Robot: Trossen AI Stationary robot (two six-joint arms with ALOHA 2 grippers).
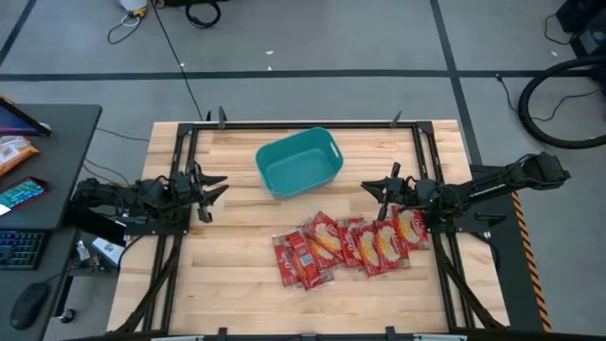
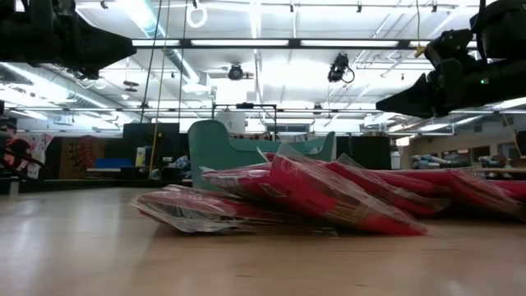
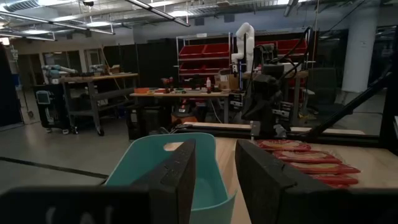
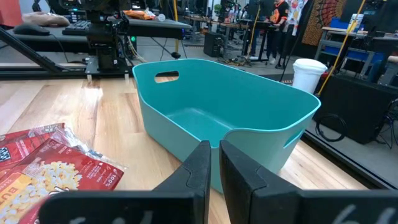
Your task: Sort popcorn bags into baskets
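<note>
Several red popcorn bags lie overlapping in a row on the wooden table, near its front right; they also show in the low view. The teal basket stands behind them at the table's middle, empty in the right wrist view. My left gripper hovers open at the table's left side, pointing at the basket. My right gripper hovers at the table's right, above the far end of the bags, its fingers nearly shut with a narrow gap, empty.
A black metal frame runs round the table's edges. A dark side desk with a keyboard and a mouse stands left of the table. Bare wood lies left of the bags and in front of them.
</note>
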